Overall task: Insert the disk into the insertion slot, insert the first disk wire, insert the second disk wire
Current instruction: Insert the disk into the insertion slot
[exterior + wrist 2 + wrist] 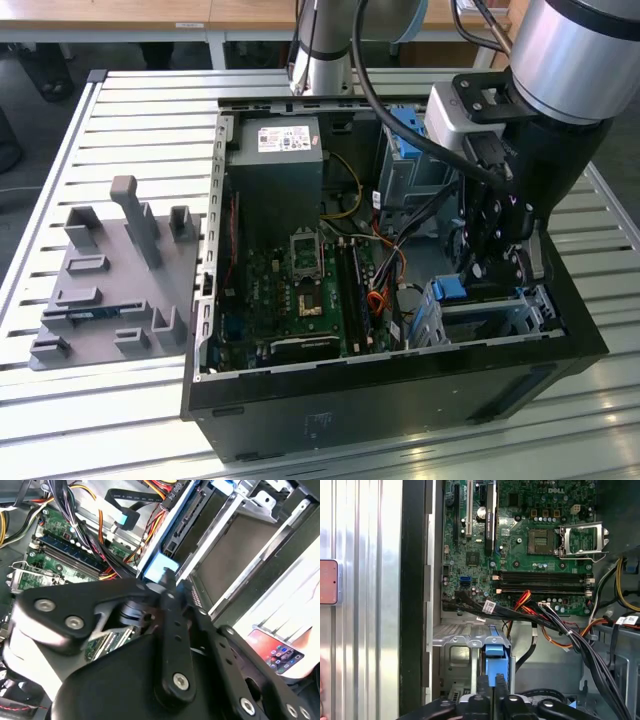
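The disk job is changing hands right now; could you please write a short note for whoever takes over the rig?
Gripper: low inside the computer case, right at the blue carrier end of the disk. Whether it grips cannot be told.
Disk: on edge at the insertion slot, seemingly partly in. How deep is unclear.
Done: the disk is at the slot.
Left: full seating is not confirmed. In the second wrist view a black flat cable hangs free, so the disk wires look not yet plugged in.

Slatted metal table (130,110) — on it, open computer case (400,400), grey fixture tray (120,288).
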Available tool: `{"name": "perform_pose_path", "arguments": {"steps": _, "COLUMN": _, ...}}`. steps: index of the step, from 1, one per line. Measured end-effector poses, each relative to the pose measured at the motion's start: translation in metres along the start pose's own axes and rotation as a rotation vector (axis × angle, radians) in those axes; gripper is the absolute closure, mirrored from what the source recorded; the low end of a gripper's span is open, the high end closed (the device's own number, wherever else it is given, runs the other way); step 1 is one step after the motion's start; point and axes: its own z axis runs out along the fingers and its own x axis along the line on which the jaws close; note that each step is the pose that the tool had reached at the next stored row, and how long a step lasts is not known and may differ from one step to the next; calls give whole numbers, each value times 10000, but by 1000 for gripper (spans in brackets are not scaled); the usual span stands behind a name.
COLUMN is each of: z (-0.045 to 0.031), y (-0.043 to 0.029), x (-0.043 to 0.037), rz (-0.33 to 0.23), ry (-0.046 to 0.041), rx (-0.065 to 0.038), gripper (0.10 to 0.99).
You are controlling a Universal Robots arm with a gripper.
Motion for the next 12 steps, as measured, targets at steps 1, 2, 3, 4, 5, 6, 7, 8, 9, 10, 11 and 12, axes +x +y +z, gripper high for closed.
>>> {"name": "perform_pose_path", "arguments": {"steps": 1, "z": 7, "y": 0, "x": 0, "rz": 0, "ry": 0, "rx": 0, "gripper": 902}}
{"name": "perform_pose_path", "arguments": {"steps": 2, "z": 15, "y": 1, "x": 0, "rz": 0, "ry": 0, "rx": 0, "gripper": 961}}
{"name": "perform_pose_path", "arguments": {"steps": 3, "z": 23, "y": 1, "x": 0, "rz": 0, "ry": 0, "rx": 0, "gripper": 961}}
{"name": "perform_pose_path", "arguments": {"steps": 4, "z": 30, "y": 1, "x": 0, "rz": 0, "ry": 0, "rx": 0, "gripper": 980}}
{"name": "perform_pose_path", "arguments": {"steps": 5, "z": 36, "y": 1, "x": 0, "rz": 0, "ry": 0, "rx": 0, "gripper": 980}}
{"name": "perform_pose_path", "arguments": {"steps": 6, "z": 42, "y": 1, "x": 0, "rz": 1, "ry": 1, "rx": 0, "gripper": 980}}
{"name": "perform_pose_path", "arguments": {"steps": 7, "z": 47, "y": 2, "x": 0, "rz": 1, "ry": 1, "rx": 0, "gripper": 980}}
{"name": "perform_pose_path", "arguments": {"steps": 8, "z": 52, "y": 2, "x": 0, "rz": 1, "ry": 0, "rx": 0, "gripper": 980}}
{"name": "perform_pose_path", "arguments": {"steps": 9, "z": 56, "y": 2, "x": 0, "rz": 0, "ry": 0, "rx": 0, "gripper": 980}}
{"name": "perform_pose_path", "arguments": {"steps": 10, "z": 59, "y": 2, "x": 0, "rz": 1, "ry": 1, "rx": 0, "gripper": 980}}
{"name": "perform_pose_path", "arguments": {"steps": 11, "z": 62, "y": 2, "x": 0, "rz": 0, "ry": 1, "rx": 0, "gripper": 980}}
{"name": "perform_pose_path", "arguments": {"steps": 12, "z": 64, "y": 2, "x": 0, "rz": 2, "ry": 1, "rx": 0, "gripper": 980}}
